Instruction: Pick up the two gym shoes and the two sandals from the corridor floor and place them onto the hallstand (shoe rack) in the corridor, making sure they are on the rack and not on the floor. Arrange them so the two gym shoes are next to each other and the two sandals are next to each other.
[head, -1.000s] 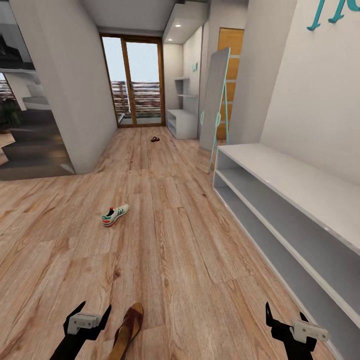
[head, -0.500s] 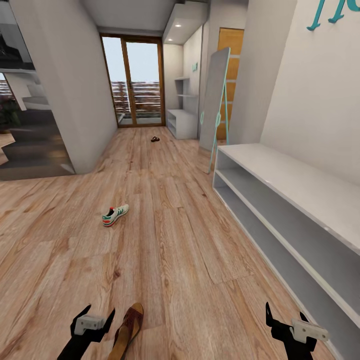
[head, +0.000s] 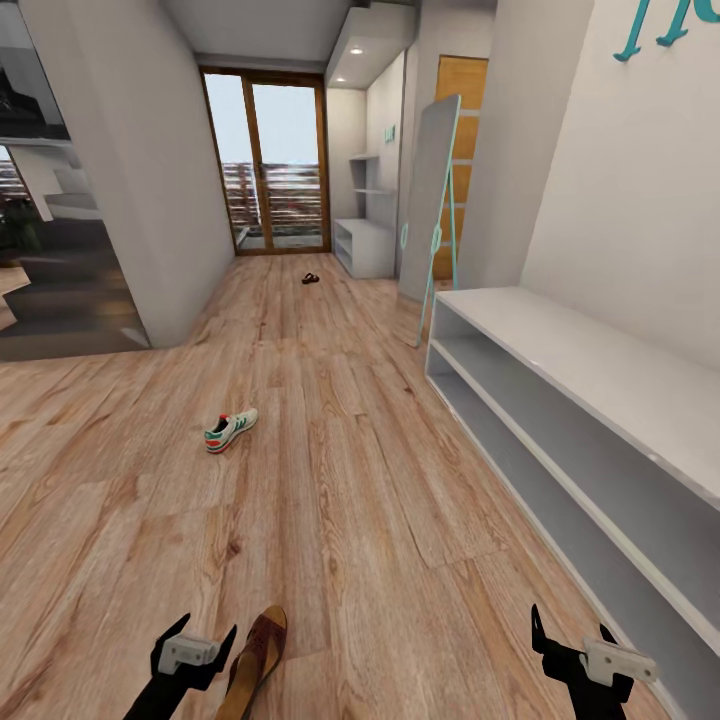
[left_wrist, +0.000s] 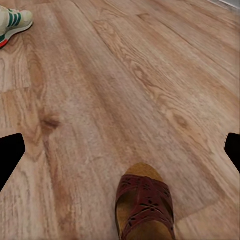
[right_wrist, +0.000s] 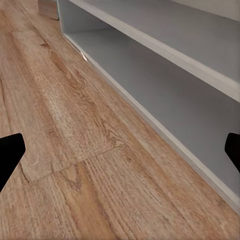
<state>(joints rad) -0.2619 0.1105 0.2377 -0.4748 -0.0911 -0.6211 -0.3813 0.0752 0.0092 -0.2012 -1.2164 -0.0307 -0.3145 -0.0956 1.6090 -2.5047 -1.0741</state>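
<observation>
Wood floor (head: 380, 520): L fingers (head: 181, 632) spread wide, empty, beside sandal (head: 256, 655).

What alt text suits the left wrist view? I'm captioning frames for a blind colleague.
A dark brown sandal lies on the wood-plank corridor floor just ahead of the open left gripper, between its fingers. A white gym shoe with green stripes lies farther off.

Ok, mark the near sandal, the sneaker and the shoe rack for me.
sandal (left_wrist: 145, 206): left wrist view, on the brown strap.
sneaker (head: 231, 429): head view, on the white upper with green stripes.
shoe rack (head: 590, 355): head view, on its flat top.
</observation>
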